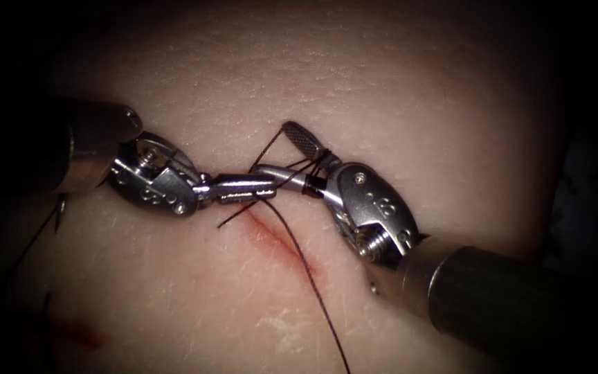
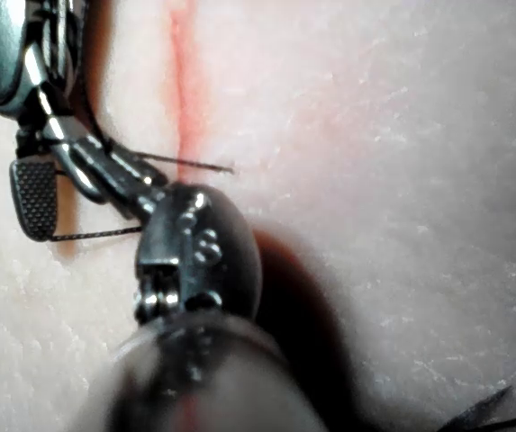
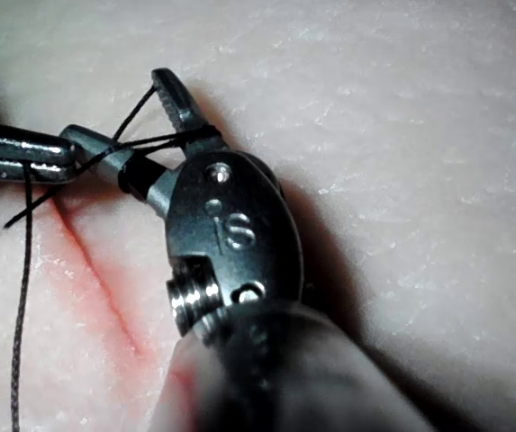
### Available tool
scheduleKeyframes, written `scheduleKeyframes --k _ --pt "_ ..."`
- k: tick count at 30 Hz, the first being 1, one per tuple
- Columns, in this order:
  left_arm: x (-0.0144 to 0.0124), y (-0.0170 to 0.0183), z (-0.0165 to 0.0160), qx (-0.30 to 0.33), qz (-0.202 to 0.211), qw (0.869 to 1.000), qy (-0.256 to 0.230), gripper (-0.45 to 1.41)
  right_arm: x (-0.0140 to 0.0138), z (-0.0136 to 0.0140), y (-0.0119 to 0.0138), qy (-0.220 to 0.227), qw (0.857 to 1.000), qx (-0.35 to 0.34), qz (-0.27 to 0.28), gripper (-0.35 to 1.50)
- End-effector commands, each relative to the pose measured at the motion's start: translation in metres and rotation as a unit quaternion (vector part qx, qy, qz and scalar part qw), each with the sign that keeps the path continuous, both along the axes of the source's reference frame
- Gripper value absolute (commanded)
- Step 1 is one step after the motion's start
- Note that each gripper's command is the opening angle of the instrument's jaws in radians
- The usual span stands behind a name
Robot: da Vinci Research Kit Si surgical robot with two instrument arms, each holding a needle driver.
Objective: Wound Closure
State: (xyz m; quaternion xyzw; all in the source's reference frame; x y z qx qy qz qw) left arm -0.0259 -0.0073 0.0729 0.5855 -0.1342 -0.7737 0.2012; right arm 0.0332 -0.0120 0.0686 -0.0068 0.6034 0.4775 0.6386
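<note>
The thread (image 1: 299, 249) is the thing in play: a dark strand runs from the bottom centre of the endoscope view up along the right side of the cut (image 1: 275, 239), reaches the meeting point of the two tools just above the cut's upper end, and there wraps in several turns around the right tool (image 1: 282, 151), crossing between its two jaws and winding about their base. A short free end (image 1: 233, 218) sticks out to the lower left of the left tool's tip, lying over the tissue (image 1: 382, 83) on the left of the cut. The right tool's jaws stand apart: one points up and left with its ridged face showing, the other lies nearly level toward the left, and the thread is looped around them rather than pinched. The left tool (image 1: 268, 188), entering from the middle left of the frame, has its jaws pressed together on the thread, its tip meeting the right tool's lower jaw. The cut is a short slanted red line at centre, edged with red fluid (image 1: 292, 253); a further red smear (image 1: 81, 336) sits at the lower left. I cannot make out the needle with certainty. Another strand (image 1: 36, 239) trails at the far left edge.
</note>
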Motion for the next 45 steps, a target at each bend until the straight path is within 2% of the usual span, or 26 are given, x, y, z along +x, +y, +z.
scheduleKeyframes --k 1,11,17,25,29,30,31,32,33,40,45 --pt "-0.0005 -0.0005 0.0008 0.001 0.000 1.000 0.000 -0.45 0.0008 0.0007 -0.0005 -0.002 1.000 0.001 0.001 0.98" --pt "-0.0005 -0.0006 0.0008 0.001 0.002 1.000 -0.002 -0.45 0.0019 0.0017 0.0000 -0.020 1.000 0.006 0.001 1.06" --pt "-0.0003 -0.0008 0.0008 0.000 0.003 1.000 -0.002 -0.45 0.0035 0.0028 -0.0004 -0.024 1.000 0.014 -0.008 1.06" --pt "0.0004 -0.0011 0.0007 0.000 0.005 1.000 -0.003 -0.45 0.0052 0.0030 -0.0014 -0.015 0.999 0.026 -0.017 0.79" --pt "0.0006 -0.0012 0.0007 -0.001 0.006 1.000 -0.004 -0.45 0.0056 0.0028 -0.0015 -0.016 0.999 0.027 -0.017 0.76" --pt "0.0008 -0.0013 0.0007 -0.001 0.007 1.000 -0.004 -0.45 0.0059 0.0026 -0.0016 -0.016 0.999 0.031 -0.017 0.56" --pt "0.0008 -0.0013 0.0007 -0.001 0.007 1.000 -0.004 -0.45 0.0059 0.0026 -0.0016 -0.016 0.999 0.031 -0.017 0.56" --pt "0.0010 -0.0013 0.0007 -0.001 0.009 1.000 -0.005 -0.45 0.0061 0.0025 -0.0018 -0.010 0.999 0.030 -0.027 -0.18" --pt "0.0011 -0.0014 0.0007 -0.001 0.008 1.000 -0.004 -0.45 0.0061 0.0024 -0.0019 -0.007 0.999 0.028 -0.031 -0.35" --pt "0.0023 -0.0012 0.0010 -0.003 0.004 1.000 0.004 -0.45 0.0071 0.0010 -0.0029 -0.006 0.999 0.031 -0.036 -0.35" --pt "0.0042 -0.0001 0.0015 0.006 -0.007 1.000 0.019 -0.45 0.0089 -0.0007 -0.0040 -0.029 0.998 0.001 -0.053 -0.35"
